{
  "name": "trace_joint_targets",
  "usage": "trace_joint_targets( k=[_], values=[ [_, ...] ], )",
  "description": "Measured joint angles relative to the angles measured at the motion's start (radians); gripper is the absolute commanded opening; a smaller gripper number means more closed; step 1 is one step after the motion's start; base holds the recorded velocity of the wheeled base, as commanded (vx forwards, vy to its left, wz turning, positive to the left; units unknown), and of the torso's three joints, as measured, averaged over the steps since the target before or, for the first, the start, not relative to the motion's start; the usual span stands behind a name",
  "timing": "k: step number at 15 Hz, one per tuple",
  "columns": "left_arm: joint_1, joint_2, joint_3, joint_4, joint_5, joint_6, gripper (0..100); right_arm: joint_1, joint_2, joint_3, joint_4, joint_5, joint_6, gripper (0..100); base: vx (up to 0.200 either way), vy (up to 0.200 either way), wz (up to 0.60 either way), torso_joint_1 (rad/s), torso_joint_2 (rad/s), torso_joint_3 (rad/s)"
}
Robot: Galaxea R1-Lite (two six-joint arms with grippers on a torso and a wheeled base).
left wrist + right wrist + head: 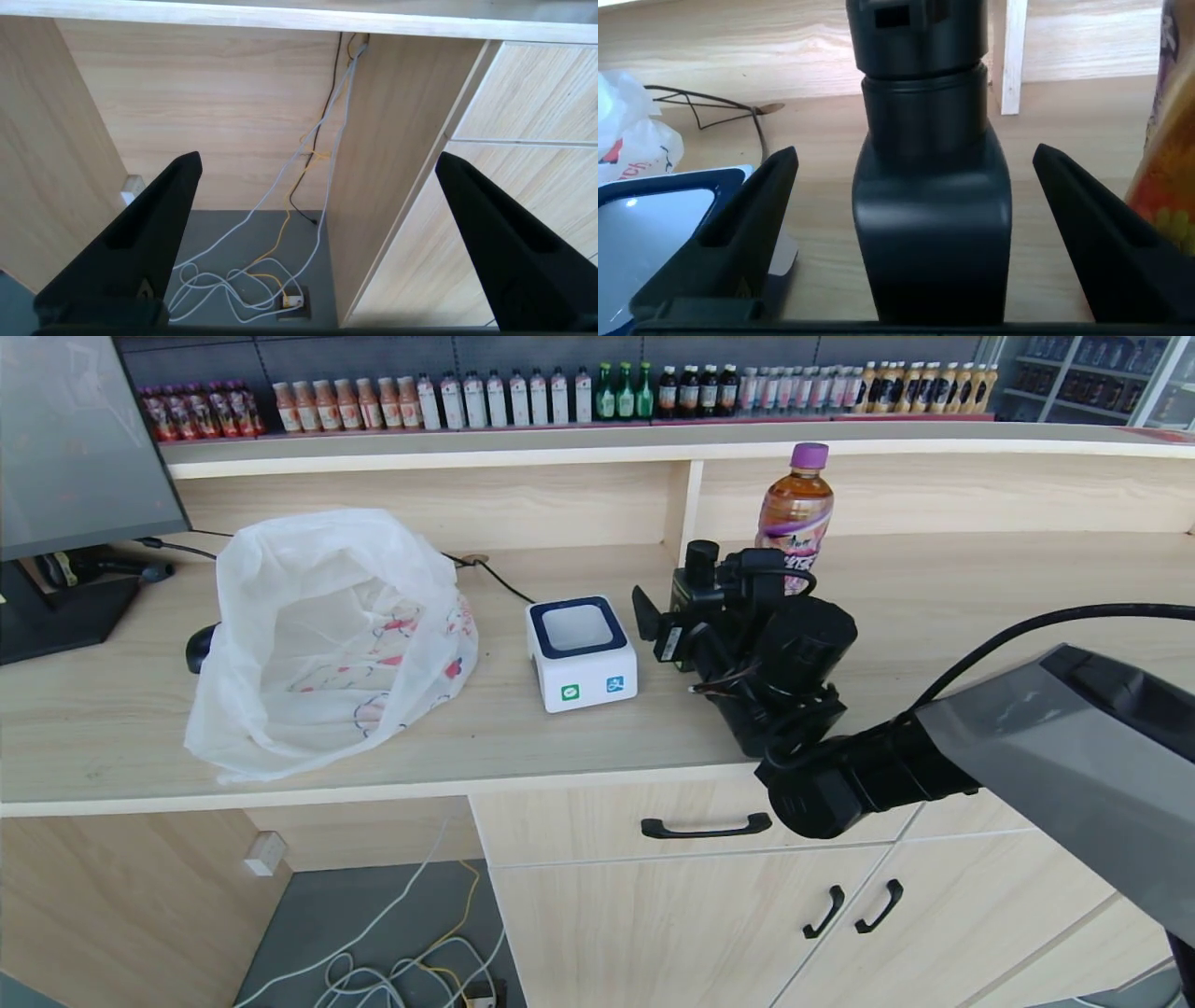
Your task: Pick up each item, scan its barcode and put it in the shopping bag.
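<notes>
A black upright item (700, 565) with a round neck stands on the wooden counter (980, 597), right of the white scanner box (581, 653). My right gripper (695, 595) is open around it. In the right wrist view the black item (924, 140) sits between the spread fingers (757, 215) without touching them. Behind it stands an orange drink bottle (795, 513) with a purple cap, also visible as the bottle (1167, 177) in the right wrist view. The white plastic shopping bag (327, 635) lies open at the counter's left. My left gripper (318, 159) is open in front of the counter, about level with its top.
A monitor (75, 439) and a black mouse (198, 647) are at the far left. A cable (495, 577) runs behind the scanner box (663, 205). A raised ledge (653, 448) backs the counter. Loose cables (252, 280) lie on the floor beneath it.
</notes>
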Motion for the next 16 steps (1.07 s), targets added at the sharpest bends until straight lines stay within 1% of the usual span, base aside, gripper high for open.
trace_joint_targets(
  k=[11, 12, 16],
  values=[
    [0.000, 0.000, 0.000, 0.000, 0.000, 0.000, 100, -0.026, 0.040, -0.014, -0.001, 0.004, 0.001, 100, 0.000, 0.000, 0.00, 0.000, 0.00, 0.000],
    [0.000, 0.000, 0.000, 0.000, 0.000, 0.000, 100, -0.026, 0.041, -0.013, -0.001, 0.004, 0.001, 0, 0.000, 0.000, 0.00, 0.000, 0.00, 0.000],
    [0.000, 0.000, 0.000, 0.000, 0.000, 0.000, 100, -0.026, 0.044, -0.022, 0.000, 0.010, 0.006, 0, 0.000, 0.000, 0.00, 0.000, 0.00, 0.000]
  ],
)
